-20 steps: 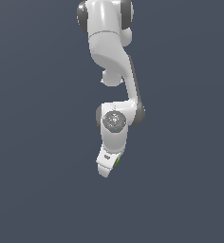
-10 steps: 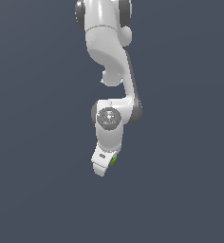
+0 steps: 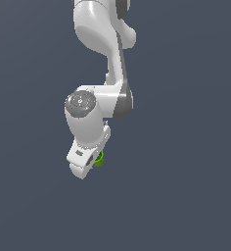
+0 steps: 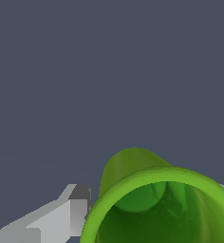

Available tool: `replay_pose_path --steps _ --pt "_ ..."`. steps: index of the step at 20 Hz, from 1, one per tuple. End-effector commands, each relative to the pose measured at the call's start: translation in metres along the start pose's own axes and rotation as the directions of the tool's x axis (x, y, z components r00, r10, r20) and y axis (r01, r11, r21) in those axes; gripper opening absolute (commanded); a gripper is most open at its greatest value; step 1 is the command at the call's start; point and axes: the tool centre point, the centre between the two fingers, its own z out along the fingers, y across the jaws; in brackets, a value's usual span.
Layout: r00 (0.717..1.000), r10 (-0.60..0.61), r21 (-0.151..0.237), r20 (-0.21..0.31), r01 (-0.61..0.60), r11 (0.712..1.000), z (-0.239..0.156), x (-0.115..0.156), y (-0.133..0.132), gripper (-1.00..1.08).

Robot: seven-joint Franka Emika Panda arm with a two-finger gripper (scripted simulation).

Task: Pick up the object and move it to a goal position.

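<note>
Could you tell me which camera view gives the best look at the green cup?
The wrist view: the green cup fills much of the frame, showing its rim, darker hollow and outer wall, with a gripper finger beside it. The exterior view shows only a small green sliver peeking out from behind the white gripper.

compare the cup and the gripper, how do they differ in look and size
The cup is bright green; the gripper is white. The cup is round and hollow; the gripper is blocky, with a grey finger beside the cup. In the exterior view the cup is far smaller, mostly hidden behind the gripper.
</note>
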Motion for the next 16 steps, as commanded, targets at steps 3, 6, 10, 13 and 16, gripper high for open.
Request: replay_pose_path --steps 3,6,10,13,16 --pt "1.000 0.000 -0.001 -0.001 0.000 1.000 -0.036 -0.027 0.019 -1.00" --pt "1.000 0.000 -0.001 -0.001 0.000 1.000 -0.053 -0.040 0.028 -1.00" --pt "1.000 0.000 -0.001 -0.001 0.000 1.000 -0.066 -0.050 0.036 -1.00" --pt "1.000 0.000 -0.001 0.000 0.000 1.000 -0.071 -0.053 0.039 -1.00" --pt "1.000 0.000 -0.001 0.000 0.000 1.000 -0.072 -0.054 0.040 -1.00"
